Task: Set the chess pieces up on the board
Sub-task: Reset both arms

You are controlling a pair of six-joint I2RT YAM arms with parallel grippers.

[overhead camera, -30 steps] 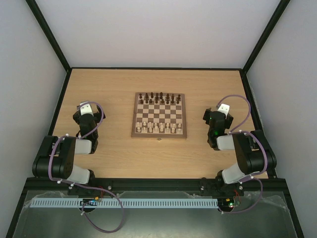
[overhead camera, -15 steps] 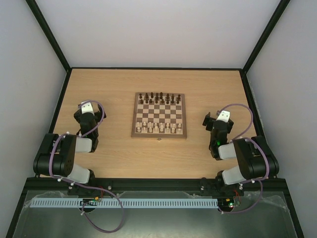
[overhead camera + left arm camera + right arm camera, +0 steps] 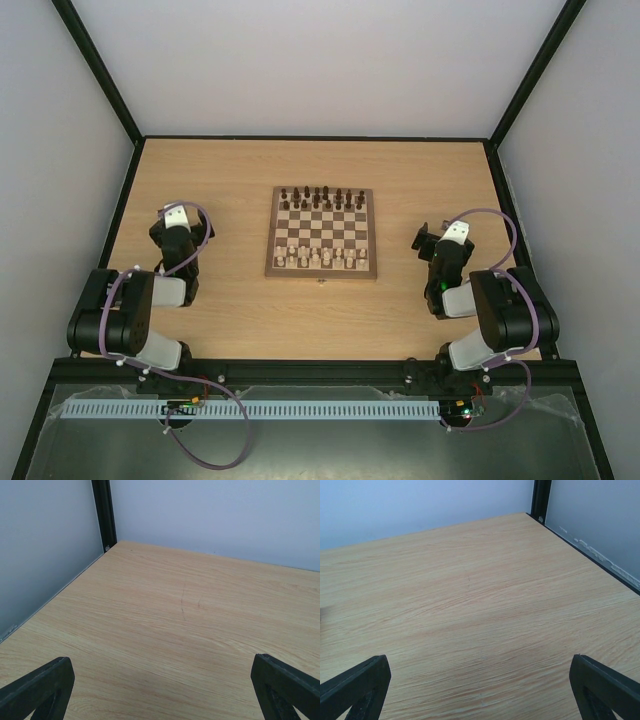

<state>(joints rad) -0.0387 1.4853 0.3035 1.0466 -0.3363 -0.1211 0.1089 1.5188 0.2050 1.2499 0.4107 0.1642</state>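
The board lies in the middle of the wooden table. Pale chess pieces stand in its two near rows, and dark pieces fill the two far rows. My left gripper sits well to the left of the board, open and empty. My right gripper rests to the right of the board, also open and empty. In both wrist views only bare tabletop lies between the wide-apart fingers; the right view just catches the board's edge at its left border.
Black frame posts and pale walls close in the table on the left, back and right. The left wrist view faces the back left corner post; the right wrist view faces the back right post.
The right arm has drawn back toward its base, its gripper moving nearer and a little to the right. The left arm barely shifted. The pieces stand as before.
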